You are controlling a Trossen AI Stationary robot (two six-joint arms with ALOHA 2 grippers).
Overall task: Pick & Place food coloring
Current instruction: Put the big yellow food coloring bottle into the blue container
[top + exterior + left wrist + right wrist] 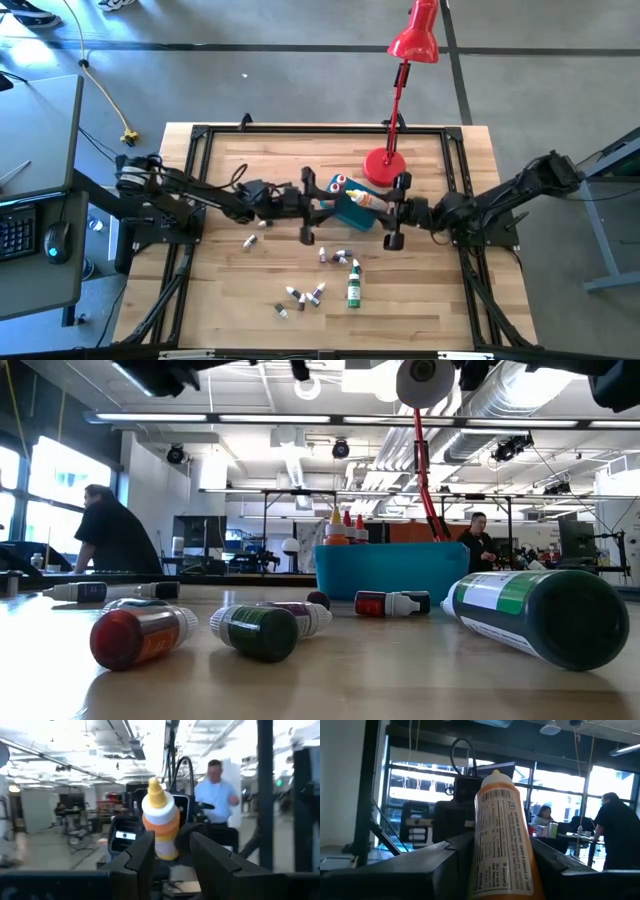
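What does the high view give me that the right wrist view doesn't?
Only the high view: the teal rectangular plastic tub, the red desk lamp and loose small dropper bottles. Only the right wrist: the printed label on the orange-yellow dropper bottle. Both: the right tool gripping that bottle.

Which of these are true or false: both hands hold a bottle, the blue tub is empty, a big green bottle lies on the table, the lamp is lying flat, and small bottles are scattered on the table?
1. Both hands hold a bottle. False: only the right hand grips an orange bottle.
2. The blue tub is empty. False: bottle tips stick up from it.
3. A big green bottle lies on the table. True.
4. The red lamp is lying flat. False: it stands upright.
5. Small bottles are scattered on the table. True.
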